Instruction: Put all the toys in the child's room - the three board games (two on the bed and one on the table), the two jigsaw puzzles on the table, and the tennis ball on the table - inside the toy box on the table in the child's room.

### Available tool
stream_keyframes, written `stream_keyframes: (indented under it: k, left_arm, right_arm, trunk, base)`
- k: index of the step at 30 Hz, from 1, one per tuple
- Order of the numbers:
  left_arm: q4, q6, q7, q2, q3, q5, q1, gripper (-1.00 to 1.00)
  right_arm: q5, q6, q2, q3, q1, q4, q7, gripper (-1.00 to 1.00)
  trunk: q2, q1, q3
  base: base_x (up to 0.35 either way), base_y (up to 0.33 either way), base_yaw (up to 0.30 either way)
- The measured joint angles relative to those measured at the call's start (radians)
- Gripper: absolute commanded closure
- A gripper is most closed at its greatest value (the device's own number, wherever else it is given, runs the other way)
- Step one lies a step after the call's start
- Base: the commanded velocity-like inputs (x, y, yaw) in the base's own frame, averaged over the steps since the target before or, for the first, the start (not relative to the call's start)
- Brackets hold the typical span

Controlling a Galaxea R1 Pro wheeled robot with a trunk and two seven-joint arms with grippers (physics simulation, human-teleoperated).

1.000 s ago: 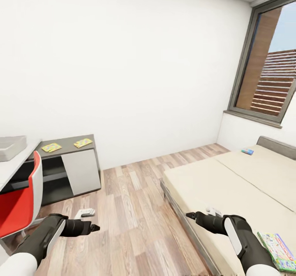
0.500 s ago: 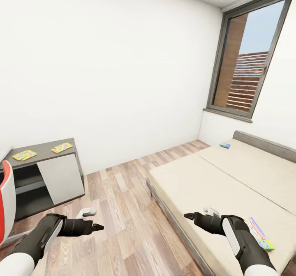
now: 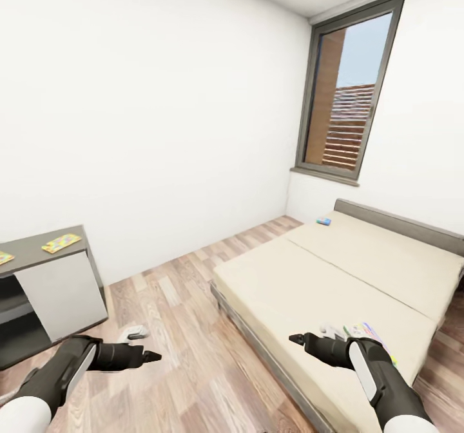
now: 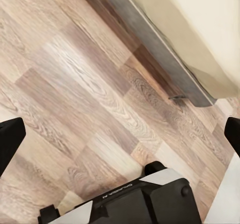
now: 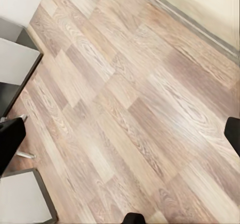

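Note:
The bed (image 3: 335, 278) with its beige mattress lies at the right of the head view. A small blue board game (image 3: 324, 221) rests at its far corner. A green-edged board game (image 3: 368, 332) lies on the near corner, partly hidden behind my right arm. On the table's (image 3: 38, 262) dark grey end section at the left lie two jigsaw puzzles, one (image 3: 61, 243) in full and one (image 3: 3, 258) cut by the frame edge. My left gripper (image 3: 151, 356) hangs open over the floor. My right gripper (image 3: 296, 339) is open beside the bed's near edge. The toy box and tennis ball are out of view.
Wooden floor (image 3: 187, 330) runs between the table end and the bed. A tall window (image 3: 341, 98) stands in the far right wall. The left wrist view looks down on the bed's grey frame (image 4: 165, 59) and my own base (image 4: 135, 199).
The whole view has swung to the right: the red chair and the grey bin have left the picture and more of the bed and window shows. Both arms keep their pose.

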Motion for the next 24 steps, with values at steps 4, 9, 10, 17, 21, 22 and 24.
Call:
stream_keyframes:
  k: [4,9,10,17,21,22,24]
  left_arm:
    - [0.000,0.000,-0.001,0.001,0.000,0.000,0.000,-1.00]
    - [0.000,-0.001,-0.001,0.002,0.000,0.000,0.000,-1.00]
    - [0.000,-0.001,-0.001,0.003,0.000,0.000,0.000,-1.00]
    - [0.000,-0.026,-0.001,0.007,0.000,-0.001,0.000,-1.00]
    - [0.000,-0.034,-0.001,0.009,0.000,-0.001,0.000,-1.00]
    - [0.000,-0.035,-0.001,0.009,0.000,-0.001,0.000,-1.00]
    - [0.000,-0.036,-0.001,0.010,0.000,-0.001,0.000,-1.00]
  right_arm:
    - [0.000,0.000,-0.002,-0.001,0.000,0.000,0.001,-1.00]
    - [-0.004,0.001,-0.004,-0.003,0.000,0.000,0.002,-1.00]
    - [-0.005,0.001,-0.004,-0.003,0.000,0.000,0.002,-1.00]
    - [-0.012,0.001,-0.006,-0.006,0.000,0.001,0.003,-1.00]
    - [-0.013,0.001,-0.007,-0.007,0.000,0.001,0.004,-1.00]
    - [-0.013,0.001,-0.007,-0.007,0.000,0.002,0.004,-1.00]
    - [-0.013,0.001,-0.008,-0.008,0.000,0.002,0.005,-1.00]
  trunk:
    - [0.000,0.000,0.000]
    - [0.000,0.000,0.000]
    - [0.000,0.000,0.000]
    - [0.000,0.000,0.000]
    - [0.000,0.000,0.000]
    - [0.000,0.000,0.000]
    - [0.000,0.000,0.000]
  base:
    - [0.000,0.066,-0.281]
    - [0.000,0.027,-0.280]
    - [0.000,0.013,-0.280]
    - [0.000,0.005,-0.280]
    - [0.000,0.001,-0.280]
    - [0.000,0.001,-0.280]
    - [0.000,0.001,-0.280]
